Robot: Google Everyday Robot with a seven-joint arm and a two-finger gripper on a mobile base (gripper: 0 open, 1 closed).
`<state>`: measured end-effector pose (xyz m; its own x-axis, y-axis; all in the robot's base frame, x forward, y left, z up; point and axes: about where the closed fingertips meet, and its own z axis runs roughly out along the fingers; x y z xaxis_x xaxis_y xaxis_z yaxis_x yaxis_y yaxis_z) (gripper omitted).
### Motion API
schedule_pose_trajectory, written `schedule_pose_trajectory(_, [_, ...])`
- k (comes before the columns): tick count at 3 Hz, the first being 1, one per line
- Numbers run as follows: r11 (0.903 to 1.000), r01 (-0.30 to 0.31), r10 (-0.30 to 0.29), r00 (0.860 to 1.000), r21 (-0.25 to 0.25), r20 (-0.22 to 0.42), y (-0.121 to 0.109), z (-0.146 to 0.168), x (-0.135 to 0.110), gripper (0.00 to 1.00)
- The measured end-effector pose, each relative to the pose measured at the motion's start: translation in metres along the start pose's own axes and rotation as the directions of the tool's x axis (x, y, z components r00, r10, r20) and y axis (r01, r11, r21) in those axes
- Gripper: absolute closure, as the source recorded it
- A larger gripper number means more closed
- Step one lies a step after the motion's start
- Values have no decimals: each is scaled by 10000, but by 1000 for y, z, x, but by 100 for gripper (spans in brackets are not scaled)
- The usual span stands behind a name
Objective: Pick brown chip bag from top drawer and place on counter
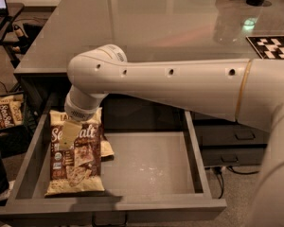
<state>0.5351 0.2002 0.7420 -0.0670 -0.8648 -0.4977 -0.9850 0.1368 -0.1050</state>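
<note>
Brown chip bag (pixel 78 167) flat at top drawer (pixel 195 148) left; gripper (pixel 70 132) over its upper part, grip state can't be told. Centred pinch advised, then bag lifted straight up.

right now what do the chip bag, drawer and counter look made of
Brown chip bag: crinkly plastic film, creases catching light. Top drawer: matte grey, perhaps painted metal or laminate. Counter: smooth glossy grey, reflections show; material unclear. The gripper hangs over the bag's upper part.

The brown chip bag (pixel 79 170) lies left in the top drawer (pixel 149 167) (below the counter (pixel 156 22)), claw (pixel 70 133) over it
</note>
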Motion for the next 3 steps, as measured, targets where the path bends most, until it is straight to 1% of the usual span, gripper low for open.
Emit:
schedule_pose_trajectory(1, [9998,56,-62,9995,-204,-295,-12,16,1,6])
schedule_pose_trajectory(3, [9960,137,-211,9963,-882,-833,-17,54,5,6])
